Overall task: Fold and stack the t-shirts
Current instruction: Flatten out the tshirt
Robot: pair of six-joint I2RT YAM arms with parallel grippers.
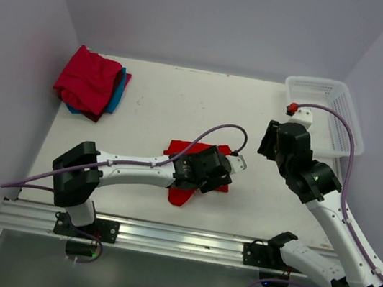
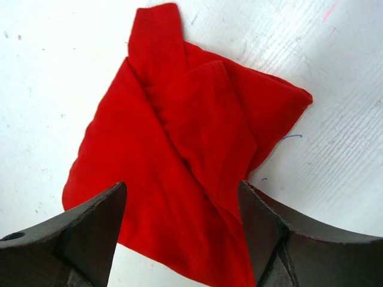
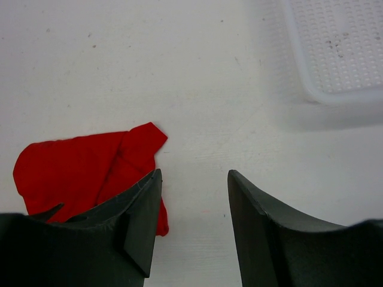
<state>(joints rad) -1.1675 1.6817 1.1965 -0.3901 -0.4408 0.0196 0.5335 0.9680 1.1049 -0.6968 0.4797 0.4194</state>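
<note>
1. Left gripper [image 2: 182, 233]: the jaws stand spread apart and clamp nothing. In the left wrist view you see the red t-shirt [image 2: 179, 137] in the gap between the two fingers [image 2: 90, 230], with cloth running past both tips. You cannot tell from any view whether the fingers touch the cloth.

2. Right gripper [image 3: 194, 203]: the jaws are likewise released, and only bare table [image 3: 197, 89] shows in the gap. The red t-shirt [image 3: 72, 161] lies beside the left finger, which hides part of one edge.

3. Red t-shirt [image 1: 180, 189]: treat this as your reference point. It lies flat on the table [image 1: 161, 102] as a rough folded square, with overlapping panels on its upper face and one narrow flap sticking out past a corner. In the top view the left gripper [image 1: 205, 169] sits directly over it and covers its middle. The right gripper [image 1: 272, 140] stands to its right, apart from it.

4. Stack: well apart from the red t-shirt, beyond it to the far left, the crimson-pink t-shirt [image 1: 88, 80] rests on the teal-blue t-shirt [image 1: 117, 92]. Only an edge of the teal-blue one shows.

5. Basket [image 1: 318, 82]: the white mesh basket stands well apart from the red t-shirt, at the far right. You see one corner of it [image 3: 311, 89] in the right wrist view.
</note>
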